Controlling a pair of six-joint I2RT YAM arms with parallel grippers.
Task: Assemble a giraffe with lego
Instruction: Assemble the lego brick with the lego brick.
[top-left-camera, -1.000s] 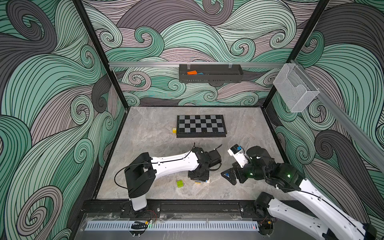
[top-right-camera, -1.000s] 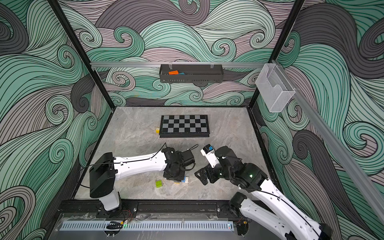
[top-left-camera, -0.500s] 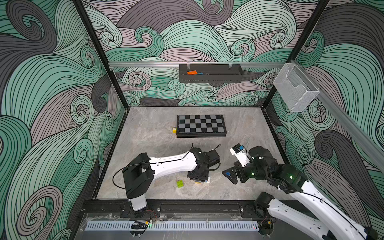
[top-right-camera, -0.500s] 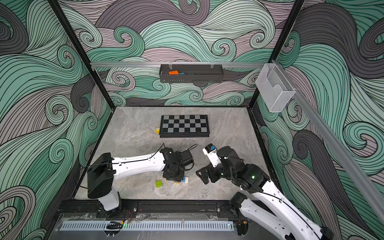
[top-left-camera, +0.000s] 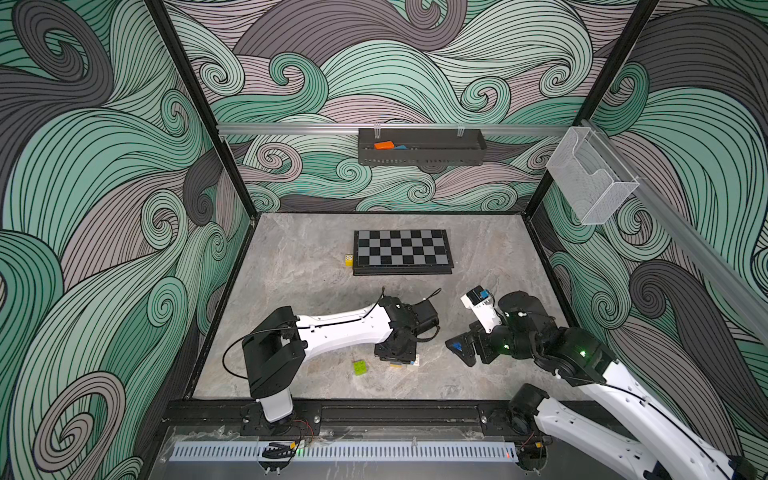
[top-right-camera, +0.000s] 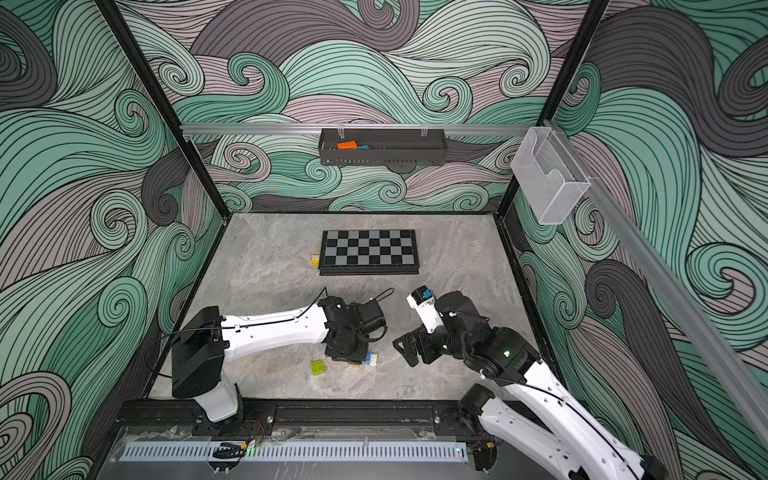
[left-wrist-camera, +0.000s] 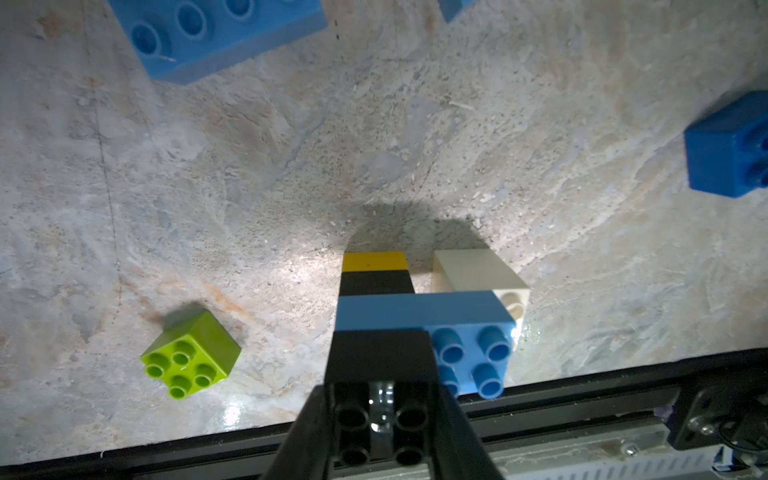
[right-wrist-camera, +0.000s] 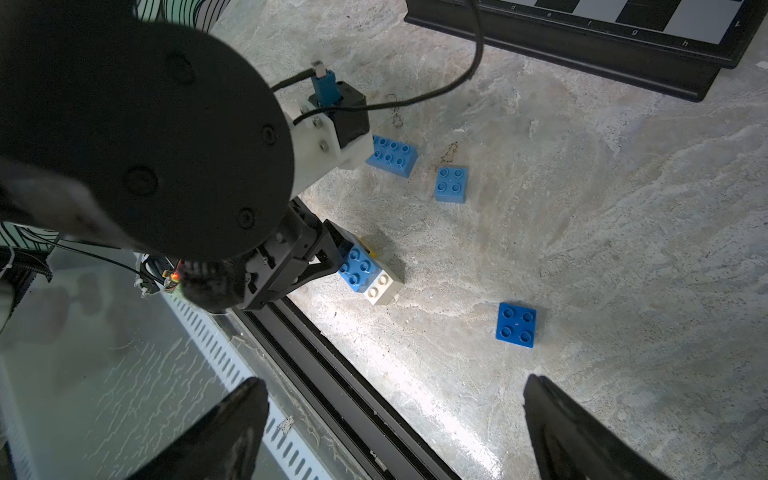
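Neck-building seems in hand; left hand (left-wrist-camera: 380, 395) flanks black brick (left-wrist-camera: 380, 357) atop giraffe (left-wrist-camera: 415, 309) at counter (left-wrist-camera: 415, 145) front edge, grip unclear; right hand (right-wrist-camera: 395, 382) gapes wide, empty; next, probably, green brick (left-wrist-camera: 191, 353) needs fetching.

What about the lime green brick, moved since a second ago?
No. The lime green brick lies where it did, just as near the front rail.

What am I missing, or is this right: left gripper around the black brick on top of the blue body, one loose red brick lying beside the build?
One thing is off: the loose brick is lime green, not red, as the left wrist view shows. The rest stands: the left gripper is around the black brick on top of the blue body, and the loose brick lies beside the build.
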